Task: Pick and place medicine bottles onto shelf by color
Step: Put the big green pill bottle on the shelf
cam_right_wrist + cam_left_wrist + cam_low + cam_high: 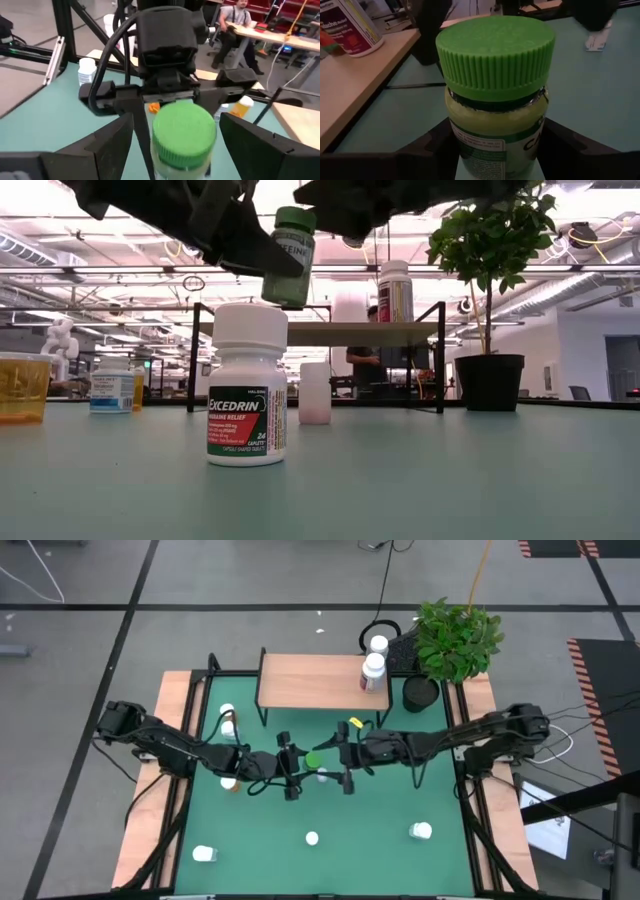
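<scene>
Green-capped bottle sat clamped between left gripper fingers, held up in the air mid-table, cap pointing up. Seen lifted well clear of the green mat in the low view, tilted a bit. Right gripper faced it nose to nose, fingers spread wide either side of the green cap, not touching it. Wooden shelf stood beyond both grippers at the table's far side, with one white-capped bottle with a reddish label upright on its end nearer the right gripper. Another white-capped bottle just behind it on that shelf end, next to the potted plant. Excedrin bottle stood upright on the mat below the grippers, toward the near edge. White bottles close beside the left arm, shelf side; two more white ones and lay well apart toward the near edge, one on each arm's side. Person seated at a desk in the room behind.
</scene>
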Controlling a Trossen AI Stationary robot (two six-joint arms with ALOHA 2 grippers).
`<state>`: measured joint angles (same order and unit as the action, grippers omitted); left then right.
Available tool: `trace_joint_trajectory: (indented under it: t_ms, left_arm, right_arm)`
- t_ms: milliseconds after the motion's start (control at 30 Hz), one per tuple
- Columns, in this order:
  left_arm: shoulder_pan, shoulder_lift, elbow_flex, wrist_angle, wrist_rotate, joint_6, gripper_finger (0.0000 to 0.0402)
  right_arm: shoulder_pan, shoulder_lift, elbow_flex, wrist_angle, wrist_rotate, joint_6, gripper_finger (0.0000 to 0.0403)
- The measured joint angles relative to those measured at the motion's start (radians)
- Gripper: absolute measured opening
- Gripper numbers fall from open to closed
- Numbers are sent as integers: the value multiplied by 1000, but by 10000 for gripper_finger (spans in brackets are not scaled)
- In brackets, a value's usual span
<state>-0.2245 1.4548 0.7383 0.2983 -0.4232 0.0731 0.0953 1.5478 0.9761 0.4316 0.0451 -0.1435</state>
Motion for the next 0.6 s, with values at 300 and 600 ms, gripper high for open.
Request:
trace_joint_trajectory:
  t_ms: [300, 600]
  left_arm:
    - [0, 0, 0, -13, 0, -4, 211]
    - [2, 0, 0, -6, 1, -56, 235]
  right_arm:
    - [-16, 69, 44, -18, 2, 11, 275]
    - [-17, 51, 44, -33, 2, 44, 192]
